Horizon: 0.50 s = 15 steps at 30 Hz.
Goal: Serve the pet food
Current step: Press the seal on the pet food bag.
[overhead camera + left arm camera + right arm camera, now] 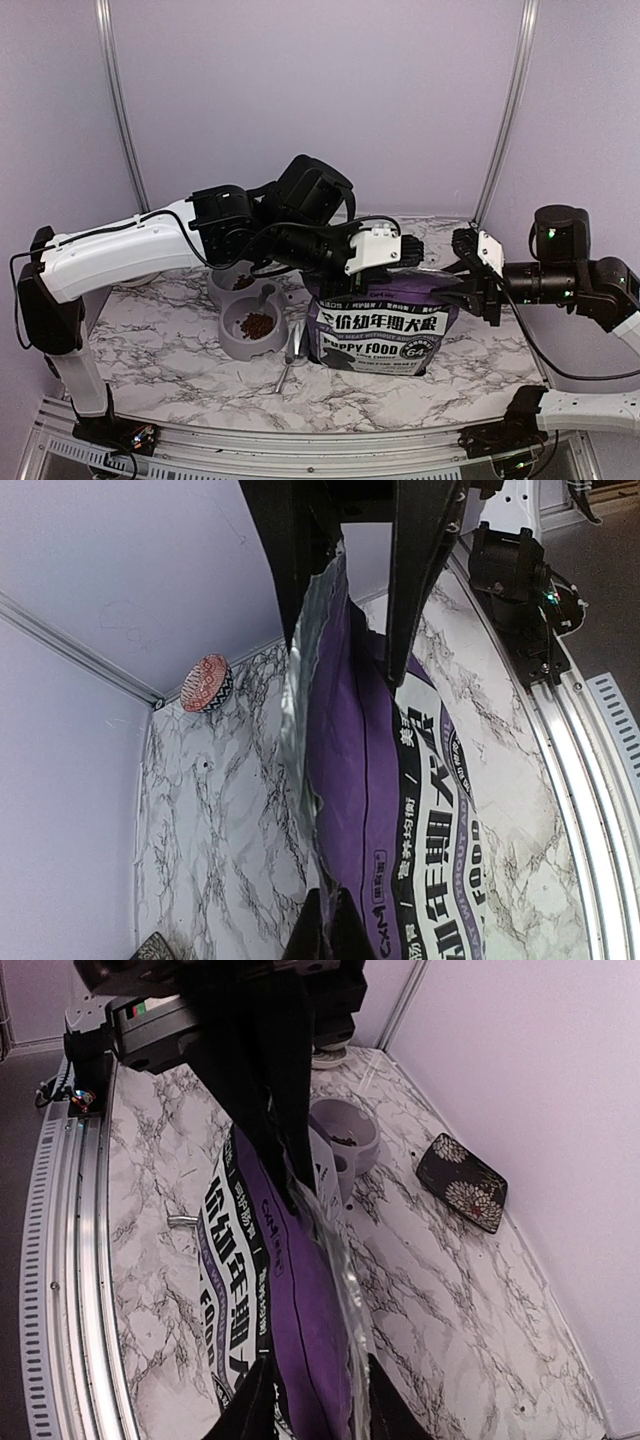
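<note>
Lilac walls (300,90) stand around the marble table (160,350). The pet food (258,325) lies in the grey bowl (226,338), centre left. The left gripper (345,650) pinches the purple bag (385,335). The right gripper (315,1410) straddles its edge; whether it grips, I cannot tell.

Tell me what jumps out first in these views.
The purple-and-white bag stands mid-table, its top edge pinched by the left end effector, with the right end effector at the same edge. Left of it, the grey double bowl holds pet food.
</note>
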Motion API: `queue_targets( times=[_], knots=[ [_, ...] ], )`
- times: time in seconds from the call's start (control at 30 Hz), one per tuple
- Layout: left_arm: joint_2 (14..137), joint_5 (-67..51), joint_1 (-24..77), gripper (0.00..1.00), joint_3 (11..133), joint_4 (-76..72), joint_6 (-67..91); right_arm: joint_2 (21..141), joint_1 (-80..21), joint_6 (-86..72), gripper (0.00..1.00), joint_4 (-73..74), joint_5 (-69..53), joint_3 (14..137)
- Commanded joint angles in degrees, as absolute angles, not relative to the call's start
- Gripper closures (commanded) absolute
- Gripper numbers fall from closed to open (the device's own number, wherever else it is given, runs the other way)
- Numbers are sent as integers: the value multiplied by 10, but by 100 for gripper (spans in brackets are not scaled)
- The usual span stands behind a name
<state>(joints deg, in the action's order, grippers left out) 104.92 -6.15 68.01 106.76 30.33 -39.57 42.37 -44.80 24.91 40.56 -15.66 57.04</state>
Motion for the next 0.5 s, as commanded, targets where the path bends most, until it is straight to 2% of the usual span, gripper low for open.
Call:
queue_targets(
  times=[0.0,0.27,0.47],
  knots=[
    [1037,-50,665,98,1072,369,-381,445,-446,252,73,395,-181,590],
    [1033,-64,665,97,1068,365,-377,497,-446,263,74,363,-207,610],
    [1027,-81,665,98,1063,355,-373,528,-447,266,82,353,-227,613]
  ],
)
